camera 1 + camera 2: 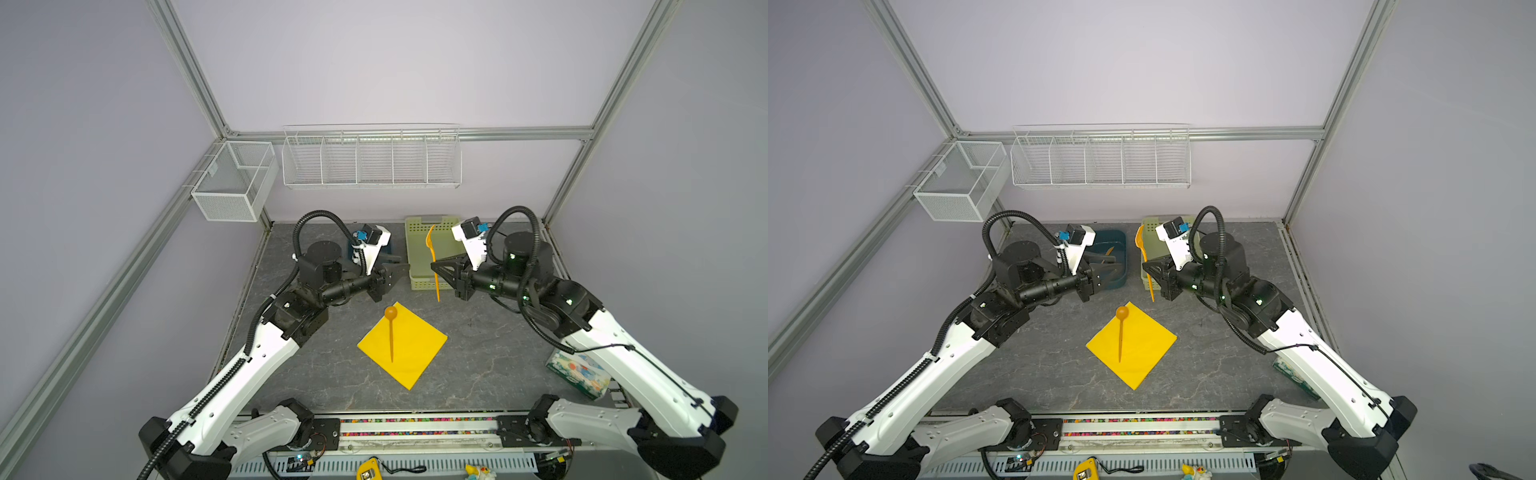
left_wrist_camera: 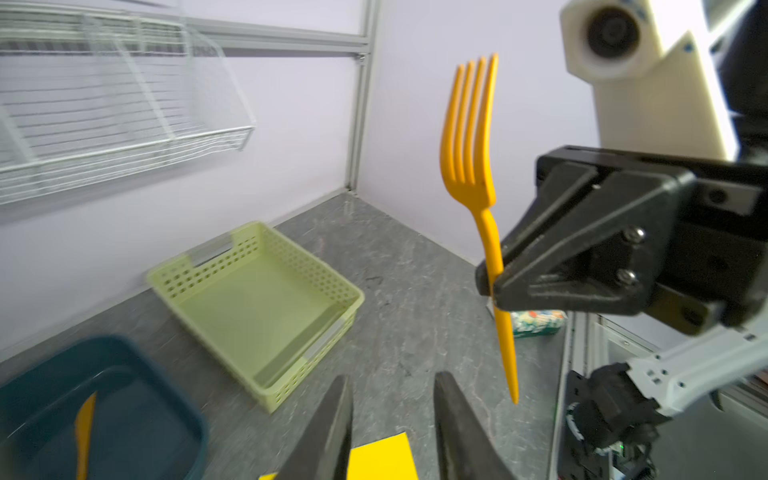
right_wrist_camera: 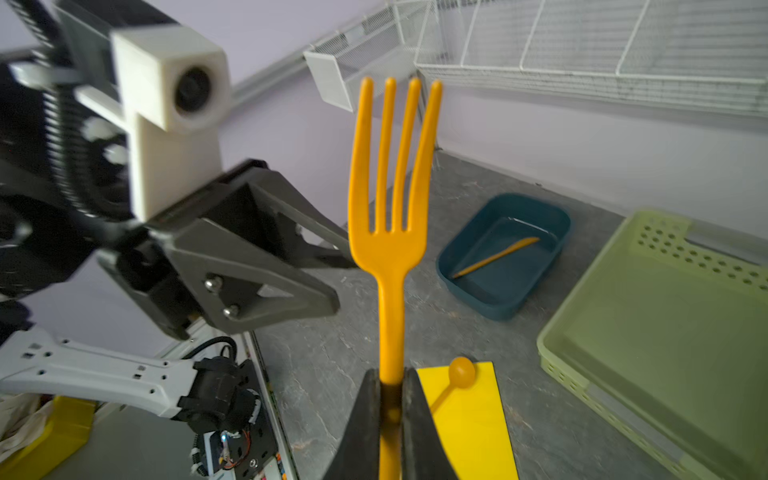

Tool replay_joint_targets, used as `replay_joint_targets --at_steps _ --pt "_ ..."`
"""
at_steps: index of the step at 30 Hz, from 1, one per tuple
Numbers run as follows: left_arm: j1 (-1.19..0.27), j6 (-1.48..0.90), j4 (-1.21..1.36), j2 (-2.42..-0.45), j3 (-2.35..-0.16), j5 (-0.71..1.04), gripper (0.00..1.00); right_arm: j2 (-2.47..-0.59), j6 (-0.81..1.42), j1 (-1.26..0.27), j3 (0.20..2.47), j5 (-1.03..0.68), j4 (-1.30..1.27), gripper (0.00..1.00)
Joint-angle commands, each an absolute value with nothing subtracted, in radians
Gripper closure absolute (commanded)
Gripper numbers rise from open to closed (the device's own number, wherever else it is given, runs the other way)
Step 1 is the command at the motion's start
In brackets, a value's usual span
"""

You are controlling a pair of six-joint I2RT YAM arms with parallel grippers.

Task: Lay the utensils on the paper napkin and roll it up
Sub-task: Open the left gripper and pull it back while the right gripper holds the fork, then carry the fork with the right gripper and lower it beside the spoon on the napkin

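**Hold.** The right gripper is pinching the handle of the slim orange plastic fork, with its jaws pressed together around the middle of the handle. The tines are pointing up and the handle tip is hanging free below the jaws. This upright hold appears to be keeping the fork clear of the grey marbled table during carriage. The fork will need laying flat before release. The left gripper is standing spread and empty, just beside the fork and facing the right gripper, not touching either.

**Task items.** The thin bright yellow square paper napkin is lying flat below both grippers, one corner pointing toward them. The orange round-bowled spoon is resting on it, bowl at that nearest corner. The thin straight orange piece is lying in the dark teal plastic tub beyond the left gripper.

**Clearances.** The napkin on the right gripper's side of the spoon is lying bare, which looks like enough room for the fork alongside. The pale green perforated basket is sitting empty under the right gripper. Its near rim and the narrow gap between the grippers are the points to watch.
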State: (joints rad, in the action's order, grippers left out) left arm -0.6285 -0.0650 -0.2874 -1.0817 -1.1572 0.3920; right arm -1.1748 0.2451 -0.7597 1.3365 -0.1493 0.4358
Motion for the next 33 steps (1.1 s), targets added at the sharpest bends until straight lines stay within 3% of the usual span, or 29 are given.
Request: replay_joint_targets --at_steps 1,10,19,33 --pt "-0.594 -0.027 -0.417 -1.062 -1.206 0.245 0.65 -1.221 0.287 -0.807 1.349 0.096 0.517 0.93" --pt "-0.452 -0.013 -0.547 -1.063 -1.204 0.205 0.65 -1.334 0.522 -0.891 1.297 0.273 0.553 0.93" --pt "-0.360 0.034 -0.523 -1.061 -1.111 0.201 0.65 -1.503 0.717 -0.909 1.285 0.217 0.575 0.93" --pt "-0.355 -0.150 -0.439 -1.022 -0.980 0.093 0.61 -1.812 0.842 -0.936 1.375 0.133 0.649 0.93"
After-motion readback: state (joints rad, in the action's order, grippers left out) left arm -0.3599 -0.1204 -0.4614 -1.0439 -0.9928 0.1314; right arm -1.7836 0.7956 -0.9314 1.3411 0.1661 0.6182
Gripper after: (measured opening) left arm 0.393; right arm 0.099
